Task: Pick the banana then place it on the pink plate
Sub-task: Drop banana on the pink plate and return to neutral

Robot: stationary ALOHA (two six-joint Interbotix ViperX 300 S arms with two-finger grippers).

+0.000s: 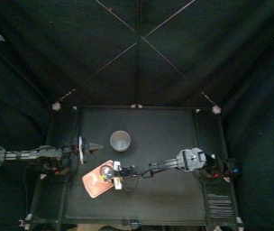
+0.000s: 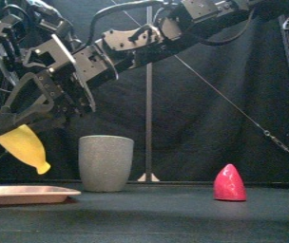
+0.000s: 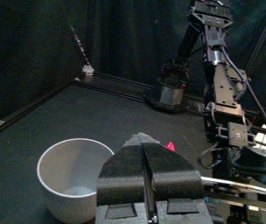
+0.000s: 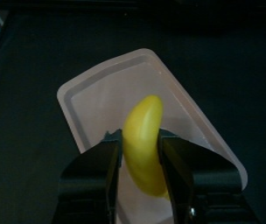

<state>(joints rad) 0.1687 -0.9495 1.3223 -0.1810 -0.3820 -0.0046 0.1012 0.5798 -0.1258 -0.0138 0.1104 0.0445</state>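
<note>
Your right gripper [image 4: 143, 144] hangs above the pink plate [image 4: 98, 94] at the table's near left. Its jaws pinch the banana [image 2: 22, 144], which dangles tilted, lower tip down and clear of the plate's surface. The placing is not yet done.

The main risk from here is height. The front view shows a gap between the banana's lower tip and the plate, and the plate's rim is low. If you let go now, the curved toy will likely land on its tip, topple and roll, perhaps over the rim onto the table [image 2: 147, 216].

The jaws seem to hold it near its upper end, so it may swing in the grip as you lower it and land off your line. From the front, the banana sits toward the plate's left part, whose left edge runs out of view, so you cannot judge the margin there. The right wrist view puts it over the plate's middle. Go low before you spread the jaws.

The pink plate is bare, with nothing lying in it. The grey cup [image 2: 105, 163], farther back and a little right of the plate, looks empty in the left wrist view. A red toy [image 2: 228, 183] stands on the table well to the right, in no container.

Your left gripper [image 3: 147, 162] rests at the table's left, jaws pressed together on nothing.
</note>
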